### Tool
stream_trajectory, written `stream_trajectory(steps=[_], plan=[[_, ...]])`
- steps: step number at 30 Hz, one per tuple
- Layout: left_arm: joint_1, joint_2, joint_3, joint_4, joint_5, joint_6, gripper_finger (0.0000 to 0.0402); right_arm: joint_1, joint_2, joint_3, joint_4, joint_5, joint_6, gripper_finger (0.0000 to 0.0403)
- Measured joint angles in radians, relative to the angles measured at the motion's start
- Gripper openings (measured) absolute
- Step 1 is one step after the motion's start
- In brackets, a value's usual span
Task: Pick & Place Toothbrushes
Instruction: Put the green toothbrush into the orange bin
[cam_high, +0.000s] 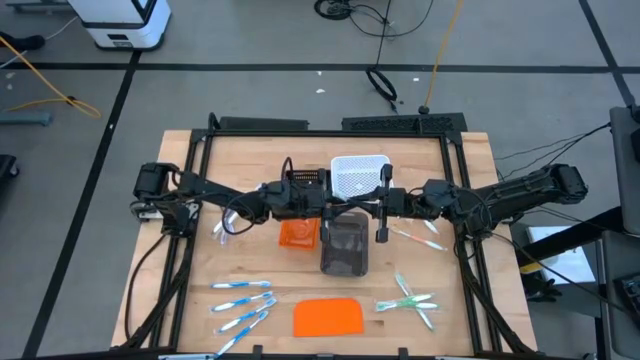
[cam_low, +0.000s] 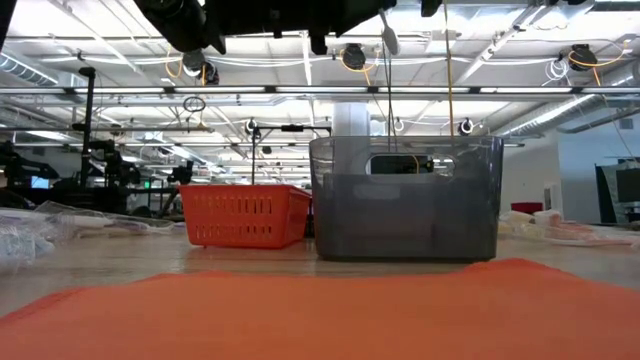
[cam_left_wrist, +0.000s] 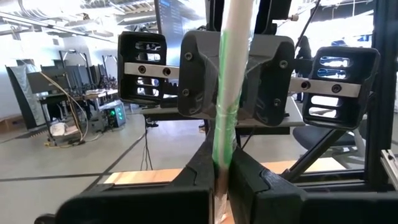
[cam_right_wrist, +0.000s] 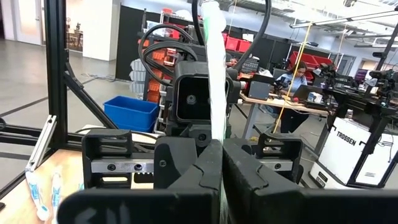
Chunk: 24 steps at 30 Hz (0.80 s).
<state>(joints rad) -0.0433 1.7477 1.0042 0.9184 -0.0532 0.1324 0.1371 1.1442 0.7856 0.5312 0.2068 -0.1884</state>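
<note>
Toothbrush, thin green-and-white plastic stick, pinched between both my grippers: left gripper and right gripper pressed onto it above the dark grey bin. Looks light, stiff, slick; I'd grip mid-handle. Farther: blue toothbrushes, green ones on table.

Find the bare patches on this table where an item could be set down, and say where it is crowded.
Bare wood lies left of the white basket and between the blue toothbrushes and the orange basket. The middle is crowded by baskets; the orange slab and green toothbrushes fill the front.
</note>
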Motion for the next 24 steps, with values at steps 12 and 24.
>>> stream_trajectory(steps=[12,24], plan=[[-0.012,-0.054,0.000,-0.156,-0.100,-0.022,0.0007,-0.001,0.001,0.000,-0.015,0.005,-0.009,0.0000],[-0.068,-0.206,-0.002,-0.521,-0.317,-0.029,0.0005,0.000,-0.008,0.000,-0.025,0.003,-0.014,0.0060]])
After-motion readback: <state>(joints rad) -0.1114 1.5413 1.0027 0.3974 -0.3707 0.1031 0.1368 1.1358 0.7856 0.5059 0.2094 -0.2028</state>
